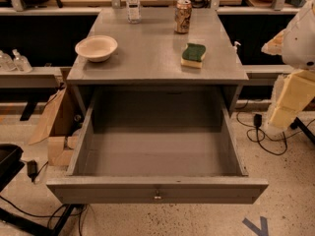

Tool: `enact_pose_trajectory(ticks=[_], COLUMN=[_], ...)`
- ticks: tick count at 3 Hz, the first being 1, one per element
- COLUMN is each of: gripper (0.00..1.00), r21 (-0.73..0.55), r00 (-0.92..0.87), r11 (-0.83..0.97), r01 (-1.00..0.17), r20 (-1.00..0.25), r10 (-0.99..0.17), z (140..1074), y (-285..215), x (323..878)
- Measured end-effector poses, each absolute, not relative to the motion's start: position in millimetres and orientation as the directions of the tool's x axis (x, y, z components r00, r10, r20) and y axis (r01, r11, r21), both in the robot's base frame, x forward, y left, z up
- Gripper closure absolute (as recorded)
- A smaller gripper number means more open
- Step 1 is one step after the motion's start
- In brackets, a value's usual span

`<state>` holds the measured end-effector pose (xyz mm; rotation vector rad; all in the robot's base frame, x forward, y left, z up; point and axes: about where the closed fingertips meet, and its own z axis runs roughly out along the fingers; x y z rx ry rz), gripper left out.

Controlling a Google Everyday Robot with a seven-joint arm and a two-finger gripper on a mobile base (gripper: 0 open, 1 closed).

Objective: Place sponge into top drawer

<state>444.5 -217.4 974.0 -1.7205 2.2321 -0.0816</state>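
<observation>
The sponge (193, 55) lies flat on the grey cabinet top (147, 63), green scouring side up over pale yellow foam, at about 3 o'clock from the top's centre and near its right edge; nothing touches it. The top drawer (231, 188) is pulled fully out toward the camera, its bare grey floor showing and a small metal knob (157, 195) at the middle of its front panel; the sponge sits above and behind the drawer's right rear corner.

The gripper (288, 102) hangs at the right edge of the view, at 3 o'clock from the drawer, a cream-coloured piece under the white arm housing (300, 38); it is well apart from the sponge and off the side of the cabinet, holding nothing that can be seen; it is fully open.

On the cabinet top a pale bowl (96, 47) stands at 9 o'clock, a soda can (183, 16) upright at 1 o'clock behind the sponge, and a clear water bottle (133, 4) at 11 o'clock; a cardboard box (54, 127) leans beside the cabinet at the left, and black cables (261, 136) lie on the speckled floor at the right.
</observation>
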Motion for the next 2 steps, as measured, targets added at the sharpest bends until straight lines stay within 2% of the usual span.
enact_pose_trajectory(ticks=[2], gripper=[0.0], r21=[-0.09], r00=[-0.452], r11=[0.48], r01=[-0.873], r20=[-0.221], r10=[-0.864], z=[950], y=[-236], x=[496])
